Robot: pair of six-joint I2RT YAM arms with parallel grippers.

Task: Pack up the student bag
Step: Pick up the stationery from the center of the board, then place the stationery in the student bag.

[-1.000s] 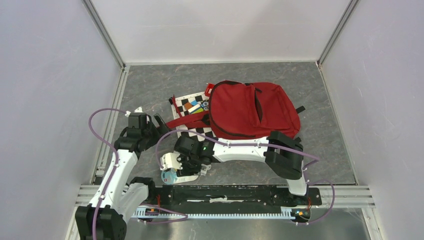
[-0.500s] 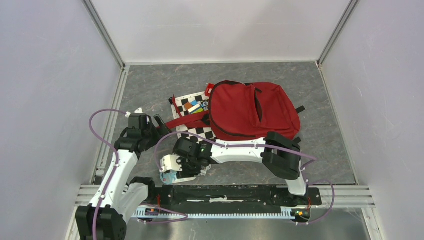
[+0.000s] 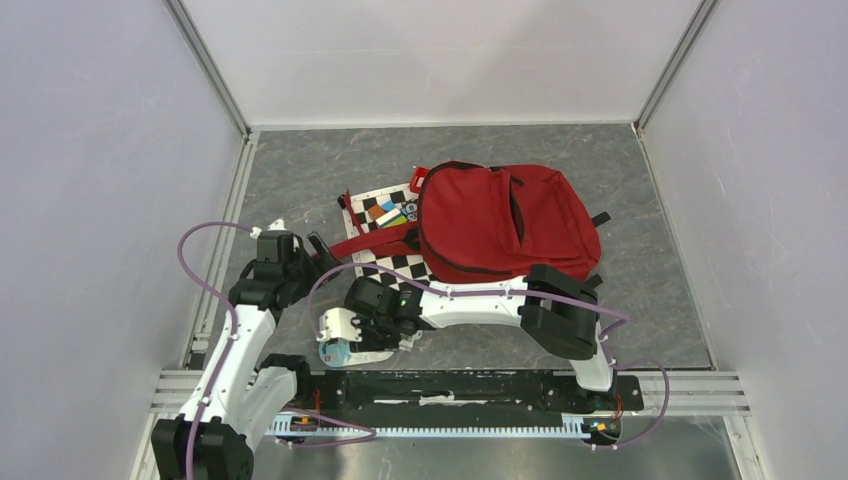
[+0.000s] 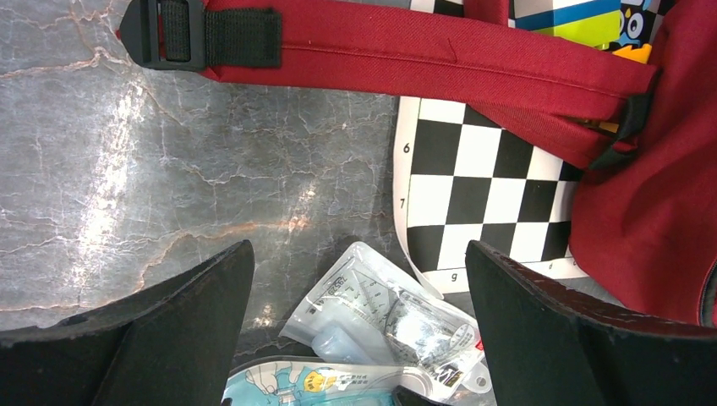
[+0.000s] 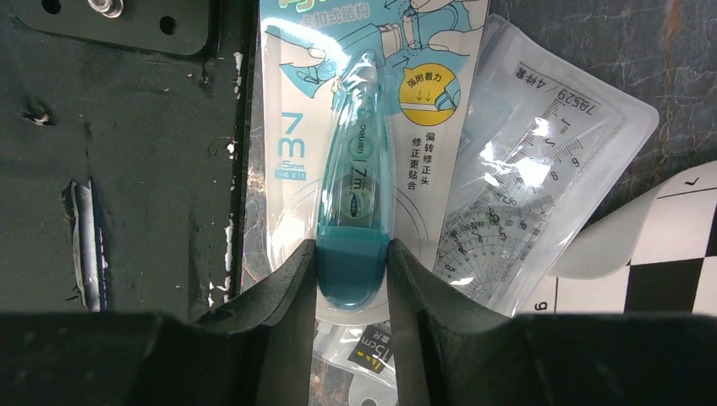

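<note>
The red student bag (image 3: 500,220) lies at the table's middle, one shoulder strap (image 4: 380,59) stretched left over a checkerboard sheet (image 3: 392,262). Near the front edge, a teal correction tape in its blister pack (image 5: 355,194) lies over a clear ruler set pack (image 5: 524,194). My right gripper (image 5: 353,254) is shut on the tape's rounded end, both fingers touching it. Left of the strap, my left gripper (image 4: 359,249) hangs wide open above the floor, holding nothing. The ruler pack (image 4: 389,313) lies below it.
The black base rail (image 5: 110,152) runs right beside the tape pack. A small colourful box (image 3: 390,212) rests on the checkerboard beside the bag. The strap's black buckle (image 4: 165,34) lies on the grey floor. Walls enclose three sides.
My right gripper's jaws have closed in onto the correction tape, and that arm has barely moved. The left arm has barely moved.
</note>
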